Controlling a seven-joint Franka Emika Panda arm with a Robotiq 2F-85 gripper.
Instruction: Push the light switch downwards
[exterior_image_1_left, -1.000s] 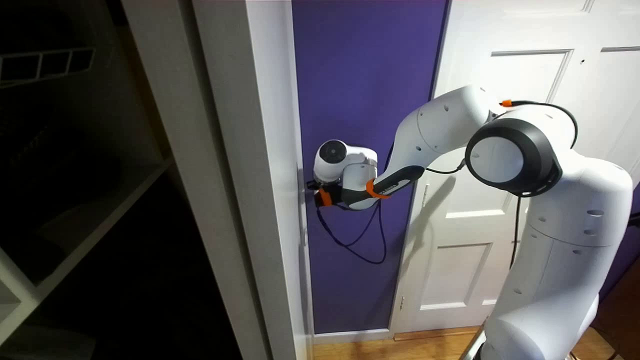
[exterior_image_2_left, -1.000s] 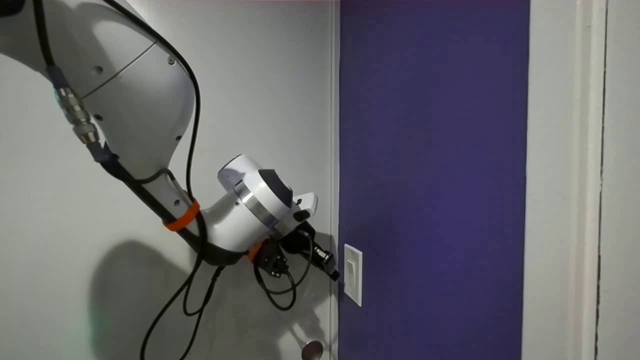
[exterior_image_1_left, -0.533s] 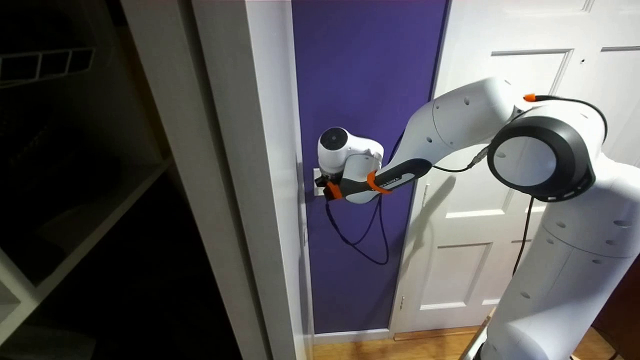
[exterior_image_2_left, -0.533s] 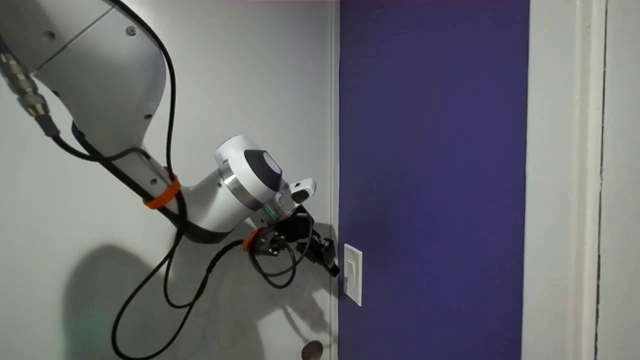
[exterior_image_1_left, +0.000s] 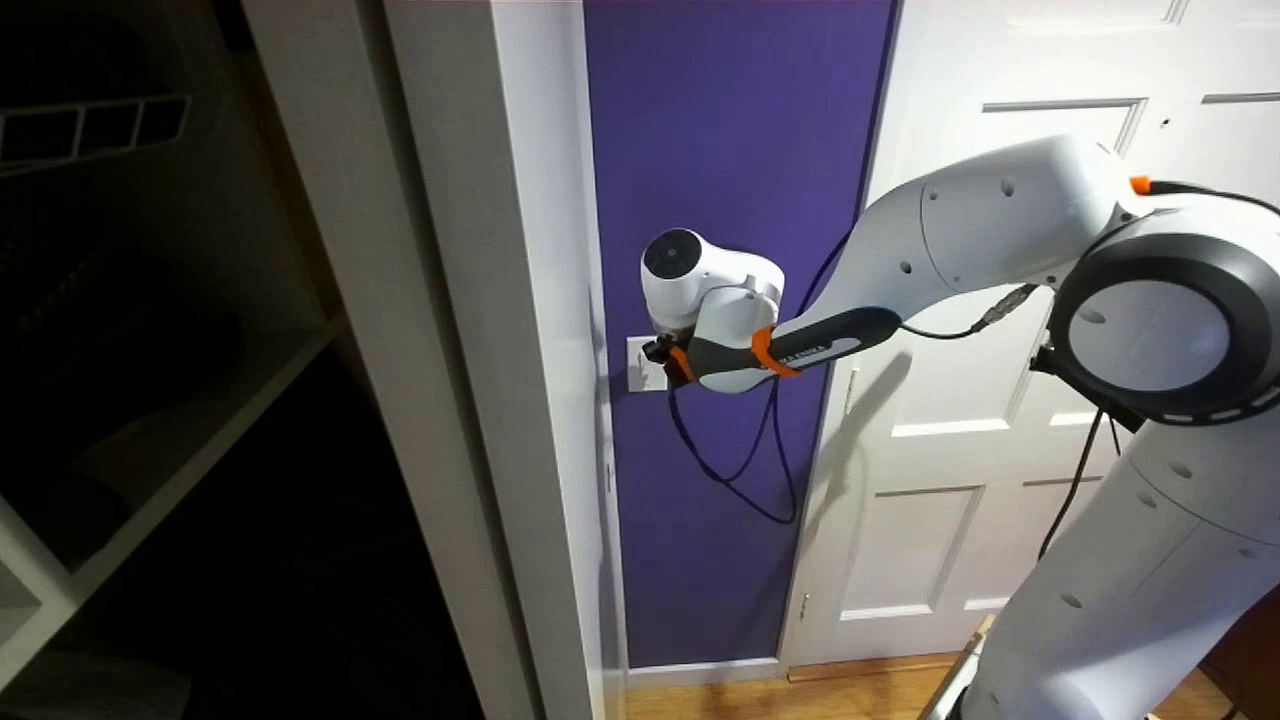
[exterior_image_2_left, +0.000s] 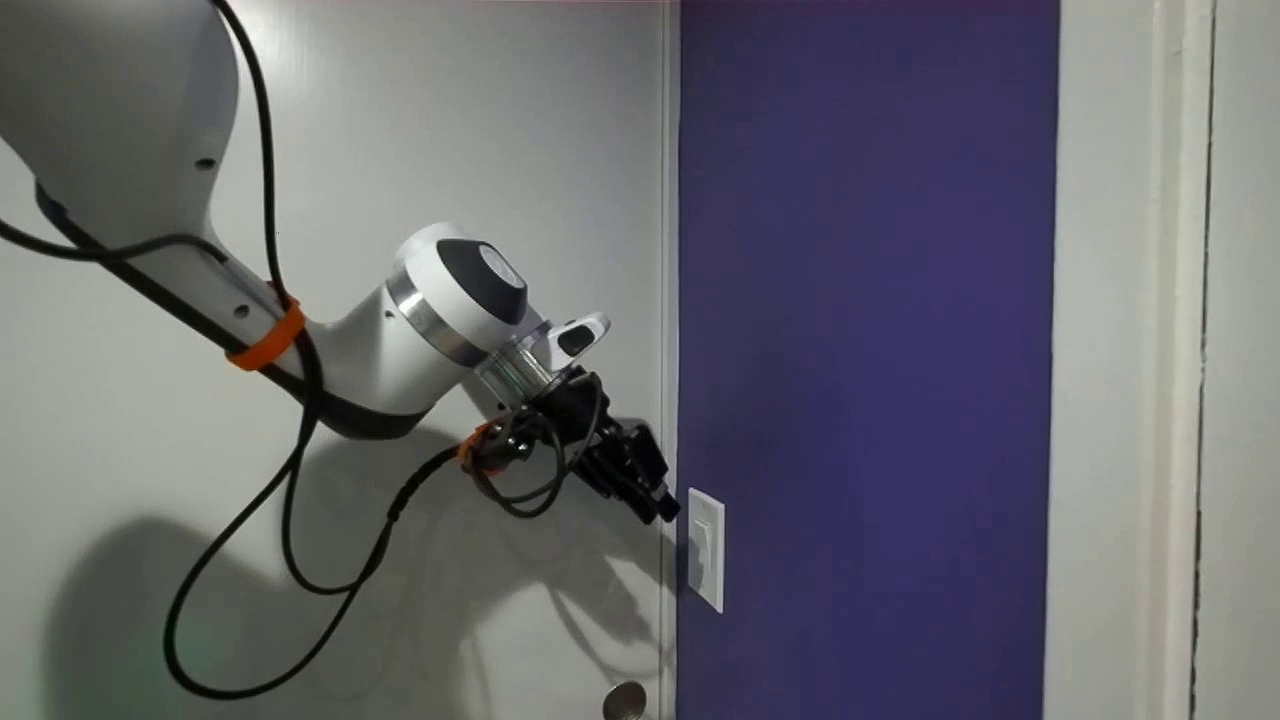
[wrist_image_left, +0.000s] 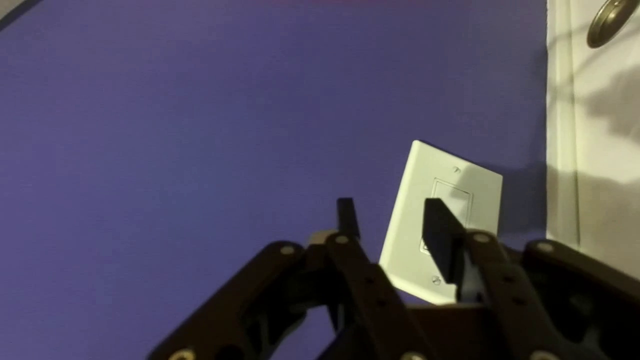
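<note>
A flat purple wall (exterior_image_2_left: 860, 300) takes up the middle and right of the frame in an exterior view. It meets a pale door (exterior_image_2_left: 460, 120) with a round knob (exterior_image_2_left: 625, 700) at the bottom centre, and white trim (exterior_image_2_left: 1120, 350) runs down the right. In an exterior view the wall is a strip down the middle, with a white panelled door (exterior_image_1_left: 910, 550) at the right, a wooden floor (exterior_image_1_left: 760, 702) at the bottom and a shelf (exterior_image_1_left: 215, 450) in shadow at the left.

Pale lettering (exterior_image_1_left: 803, 354) on the dark side of the robot arm (exterior_image_1_left: 1010, 230) is too small to read surely.

The light switch (exterior_image_2_left: 706, 550), a flat rocker, is set in the purple wall just right of centre in the lower half; the wrist view shows its white wall plate (wrist_image_left: 409, 220) tilted, right of centre, partly behind a finger. The gripper (wrist_image_left: 391, 212) has its two fingers (wrist_image_left: 442, 240) spread with a plain gap, and has hold of nothing. In an exterior view its fingertips (exterior_image_2_left: 668, 506) stand just beside the plate's upper left, a thin strip of purple showing between.

The plate sits close to the door's edge; to its right the wall runs on to the trim. A black cable (exterior_image_2_left: 168, 640) loops at lower left.
</note>
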